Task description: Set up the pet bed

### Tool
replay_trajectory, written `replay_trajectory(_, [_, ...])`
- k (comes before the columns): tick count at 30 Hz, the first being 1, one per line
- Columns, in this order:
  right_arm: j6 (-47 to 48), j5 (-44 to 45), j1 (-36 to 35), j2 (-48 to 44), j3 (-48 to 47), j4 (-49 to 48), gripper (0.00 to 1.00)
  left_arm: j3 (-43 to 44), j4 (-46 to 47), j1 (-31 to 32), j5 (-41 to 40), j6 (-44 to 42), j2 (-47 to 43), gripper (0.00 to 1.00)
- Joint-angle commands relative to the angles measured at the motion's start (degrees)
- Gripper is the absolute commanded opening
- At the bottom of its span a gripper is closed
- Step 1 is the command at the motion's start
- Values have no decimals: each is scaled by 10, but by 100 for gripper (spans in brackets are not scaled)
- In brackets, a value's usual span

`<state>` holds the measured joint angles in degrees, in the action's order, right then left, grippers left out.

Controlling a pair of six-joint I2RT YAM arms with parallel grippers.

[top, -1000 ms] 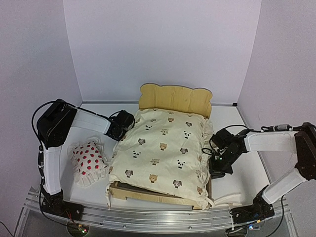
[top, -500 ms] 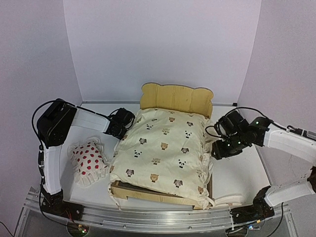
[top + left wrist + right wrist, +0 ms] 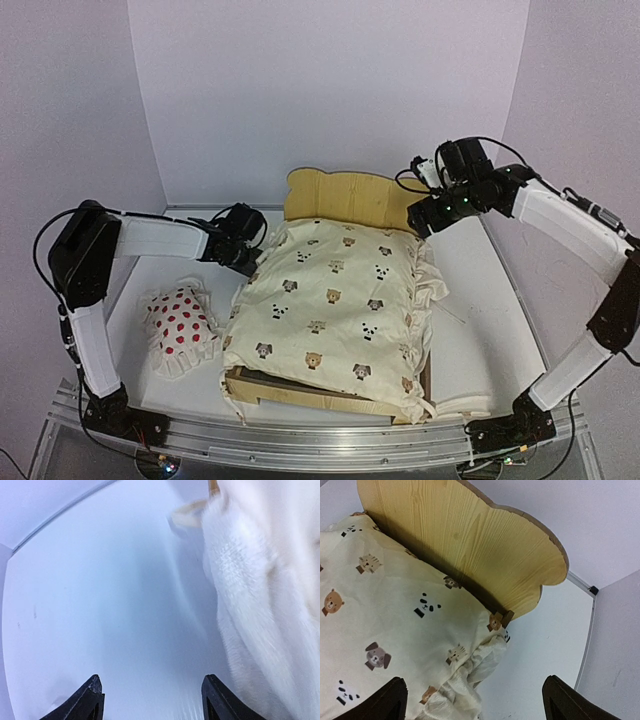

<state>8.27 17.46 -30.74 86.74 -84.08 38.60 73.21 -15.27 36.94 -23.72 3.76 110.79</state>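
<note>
a white table [image 3: 490, 340] boxed in by pale lilac walls [image 3: 330, 90] carries everything. the pet bed [image 3: 355, 198] sits mid-table, headboard toward the far wall, its base covered by the animal-print quilt [image 3: 335, 300]. the red-dotted pillow [image 3: 180, 325] lies on the table to its left. the right gripper [image 3: 420, 220], fingers spread and empty, has swung up from the bed's right side to the headboard's right ear. the left gripper [image 3: 250, 262], also parted and empty, stays at the quilt's far left edge.
</note>
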Motion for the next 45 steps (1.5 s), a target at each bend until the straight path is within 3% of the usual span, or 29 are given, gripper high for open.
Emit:
replay_trajectory(1, [110, -129, 67, 74, -80, -41, 96, -33, -60, 8, -15, 69, -105, 68])
replay_trajectory(6, [126, -209, 133, 171, -178, -43, 96, -67, -117, 51, -41, 124, -151, 68])
replay_trajectory(13, [154, -241, 150, 272, -266, -43, 96, -71, -232, 142, -81, 213, -201, 65])
replay_trajectory(19, [186, -391, 191, 304, -280, -43, 91, -48, -352, 207, -93, 284, -221, 62])
replay_trajectory(23, [179, -489, 218, 327, -302, -43, 82, -56, -350, 237, -39, 285, -238, 58])
replay_trajectory(26, [179, -515, 222, 340, -315, -42, 74, -59, -345, 264, -2, 277, -260, 55])
replay_trajectory(35, [184, -513, 232, 341, -306, -43, 30, -90, -301, 319, 126, 215, -314, 47])
replay_trajectory(41, [183, -501, 237, 323, -281, -46, 25, -125, -269, 323, 170, 202, -331, 45])
replay_trajectory(45, [179, -496, 243, 304, -254, -50, 16, -132, -264, 323, 167, 204, -334, 45])
